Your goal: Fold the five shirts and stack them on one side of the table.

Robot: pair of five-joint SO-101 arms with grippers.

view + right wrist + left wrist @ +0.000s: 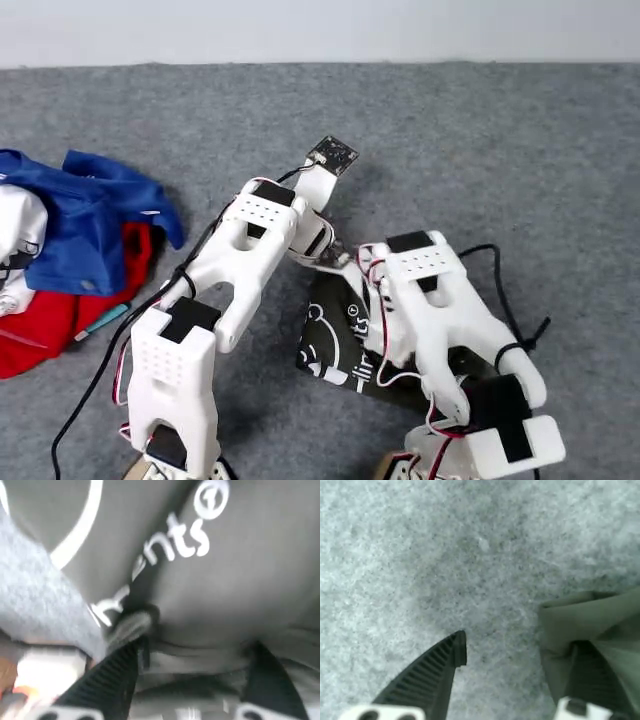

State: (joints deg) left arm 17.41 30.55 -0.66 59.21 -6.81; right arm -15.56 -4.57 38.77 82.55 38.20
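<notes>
At the edge of the black shirt (330,352) my left gripper (518,645) gapes, one finger (436,669) off the cloth, my right gripper (200,650) spread atop it; clamping might catch carpet (420,555).

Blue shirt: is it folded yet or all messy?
Messy, not folded. The blue shirt lies crumpled in a heap over the red shirt, with a sleeve sticking out.
</notes>
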